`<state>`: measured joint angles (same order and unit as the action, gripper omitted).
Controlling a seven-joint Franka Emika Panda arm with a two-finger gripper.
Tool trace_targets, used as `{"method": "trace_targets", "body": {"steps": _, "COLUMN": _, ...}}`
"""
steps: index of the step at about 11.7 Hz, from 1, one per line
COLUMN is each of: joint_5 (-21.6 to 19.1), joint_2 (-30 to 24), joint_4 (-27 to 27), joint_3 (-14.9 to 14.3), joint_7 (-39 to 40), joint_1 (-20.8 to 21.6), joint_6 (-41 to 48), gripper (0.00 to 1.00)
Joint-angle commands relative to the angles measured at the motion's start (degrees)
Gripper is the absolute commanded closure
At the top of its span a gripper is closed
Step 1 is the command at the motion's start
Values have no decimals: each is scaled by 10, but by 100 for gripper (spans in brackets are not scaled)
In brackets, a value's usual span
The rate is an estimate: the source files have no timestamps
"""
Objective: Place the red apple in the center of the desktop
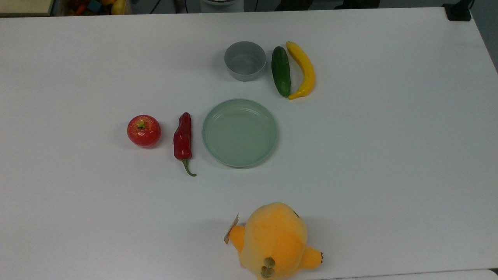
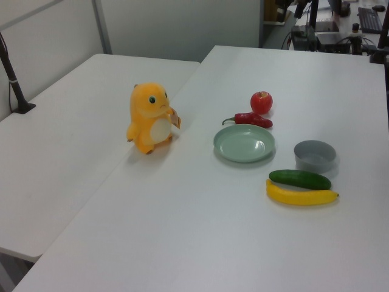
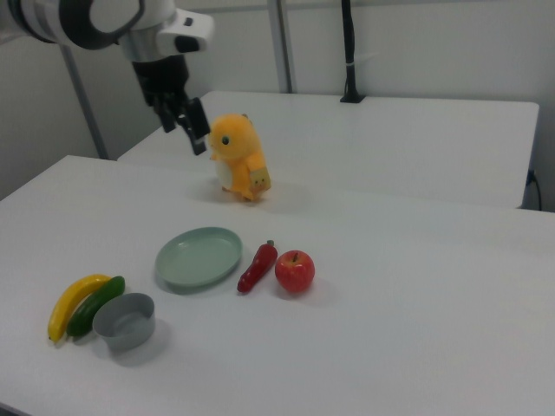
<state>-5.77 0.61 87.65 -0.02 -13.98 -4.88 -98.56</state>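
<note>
Alone on the desktop (image 1: 389, 155), the red apple (image 1: 144, 130) sits just beside a chili pepper (image 1: 183, 137); a green plate (image 1: 239, 132) lies past it. Raised well above, the gripper (image 3: 186, 118) hangs with fingers apart, empty.

In the top view, left to right: apple (image 1: 144, 130), chili pepper (image 1: 183, 137), plate (image 1: 239, 132); bowl (image 1: 245, 60), cucumber (image 1: 281, 71), banana (image 1: 304, 70) behind.

Pale walls (image 2: 176, 24), perhaps grey.

red apple (image 1: 144, 130) open above and on top view's left, chili pepper (image 1: 183, 138) just beside on right
</note>
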Motion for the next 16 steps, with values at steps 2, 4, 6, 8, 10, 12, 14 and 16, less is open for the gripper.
{"method": "trace_targets", "body": {"steps": 2, "joint_5": 10, "joint_2": -22, "joint_4": 17, "joint_3": 66, "joint_7": -64, "joint_1": 5, "joint_6": 35, "gripper": 0}}
{"method": "trace_targets", "body": {"steps": 4, "joint_5": 12, "joint_2": -34, "joint_4": 36, "joint_3": 69, "joint_7": -59, "joint_1": 28, "joint_6": 33, "gripper": 0}}
{"method": "trace_targets", "body": {"steps": 6, "joint_5": 28, "joint_2": -39, "joint_4": 58, "joint_3": 65, "joint_7": -7, "joint_1": 50, "joint_6": 33, "gripper": 0}}
{"method": "trace_targets", "body": {"steps": 8, "joint_5": 43, "joint_2": -44, "joint_4": 81, "joint_3": 62, "joint_7": 74, "joint_1": 63, "joint_6": 27, "gripper": 0}}
{"method": "trace_targets", "body": {"steps": 10, "joint_5": 44, "joint_2": -39, "joint_4": 83, "joint_3": 26, "joint_7": 136, "joint_1": 84, "joint_6": 25, "gripper": 0}}
{"method": "trace_targets", "body": {"steps": 12, "joint_5": 44, "joint_2": -35, "joint_4": 82, "joint_3": 19, "joint_7": 159, "joint_1": 81, "joint_6": 10, "gripper": 0}}
{"method": "trace_targets", "body": {"steps": 14, "joint_5": 38, "joint_2": -36, "joint_4": 82, "joint_3": 19, "joint_7": 159, "joint_1": 78, "joint_6": 6, "gripper": 0}}
{"method": "trace_targets", "body": {"steps": 16, "joint_5": 37, "joint_2": -35, "joint_4": 82, "joint_3": 19, "joint_7": 159, "joint_1": 80, "joint_6": 7, "gripper": 0}}
